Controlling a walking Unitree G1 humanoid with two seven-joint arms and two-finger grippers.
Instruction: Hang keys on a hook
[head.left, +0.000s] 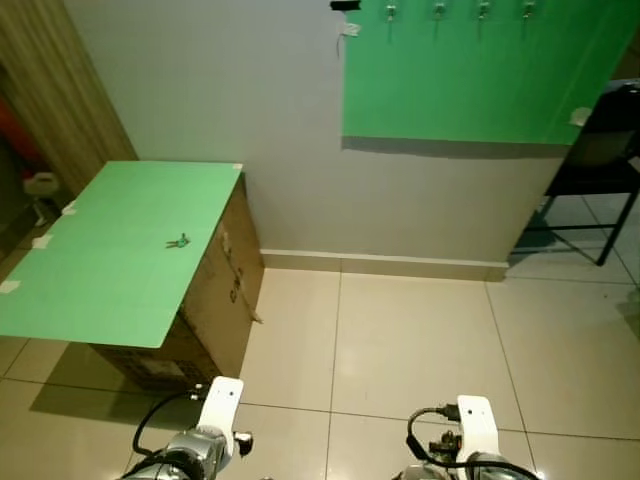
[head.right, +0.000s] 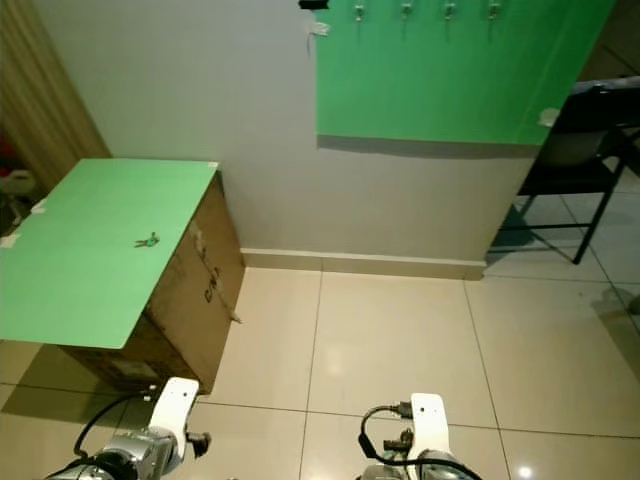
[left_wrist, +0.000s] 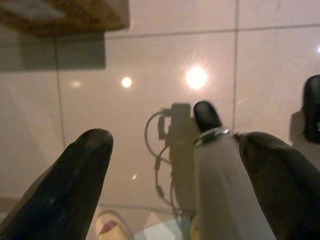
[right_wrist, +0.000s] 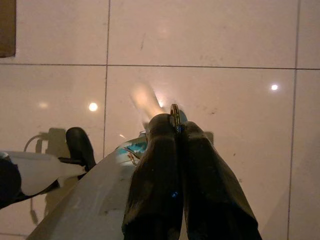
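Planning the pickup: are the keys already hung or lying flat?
Lying flat: the keys rest on the green tabletop, apart from the hooks high on the wall board.

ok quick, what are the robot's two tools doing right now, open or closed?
Left tool: open, holding nothing, hanging above the floor tiles.
Right tool: shut, fingers pressed together, with a small ring-like metal edge at the tips.
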